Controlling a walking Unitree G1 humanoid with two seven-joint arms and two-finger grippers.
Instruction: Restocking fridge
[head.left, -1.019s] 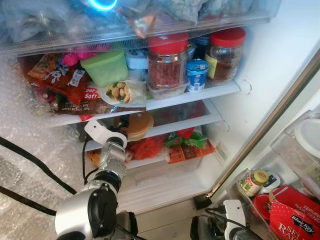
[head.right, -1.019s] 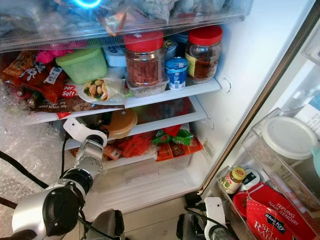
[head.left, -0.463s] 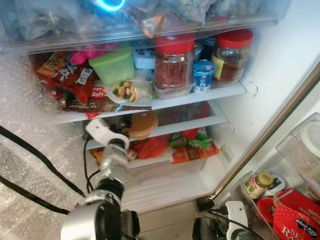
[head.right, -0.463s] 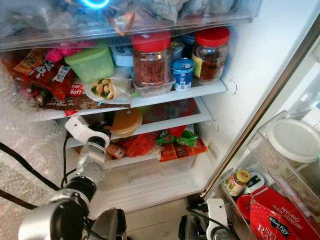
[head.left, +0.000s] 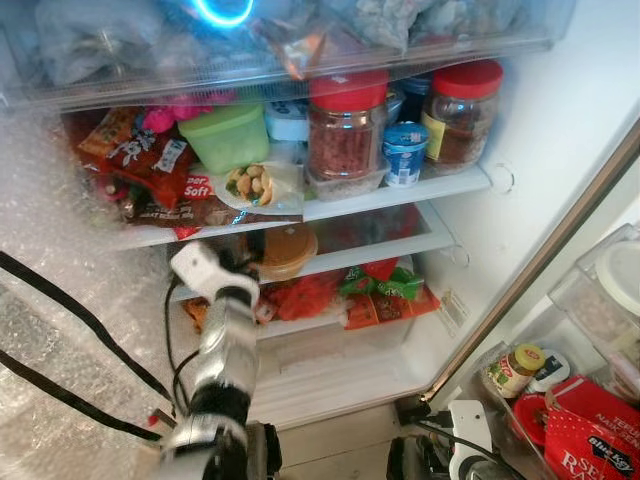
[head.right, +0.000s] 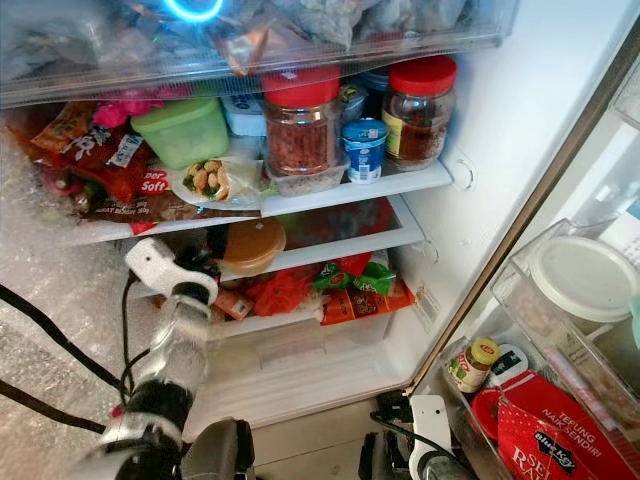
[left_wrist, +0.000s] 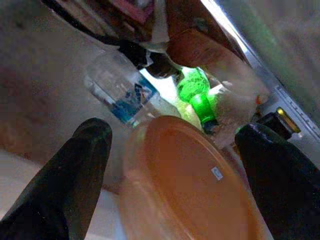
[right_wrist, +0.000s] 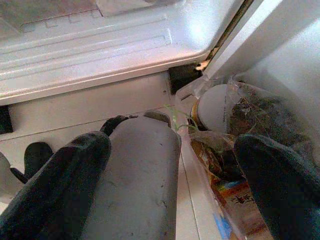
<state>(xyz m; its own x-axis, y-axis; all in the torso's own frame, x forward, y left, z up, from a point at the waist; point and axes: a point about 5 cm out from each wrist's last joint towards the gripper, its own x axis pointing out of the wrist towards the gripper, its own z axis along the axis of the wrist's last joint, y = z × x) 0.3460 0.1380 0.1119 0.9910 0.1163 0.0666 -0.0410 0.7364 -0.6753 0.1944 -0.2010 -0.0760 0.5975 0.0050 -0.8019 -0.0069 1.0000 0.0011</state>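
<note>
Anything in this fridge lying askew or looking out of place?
A clear water bottle lies on its side behind the orange-lidded tub on the middle shelf. The left gripper is open around that tub. On the shelf above, red snack packets are piled loosely, overhanging the edge.

Bubble wrap (head.left: 50, 210) left of the shelves, black cables (head.left: 70, 310) across it, pale floor (head.left: 330, 445), perhaps tiled

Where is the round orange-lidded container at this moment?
In the eye views, the orange-lidded container sits on the fridge's middle shelf, left of centre, below the tortilla wrap packet, with the left gripper open just before it.
</note>
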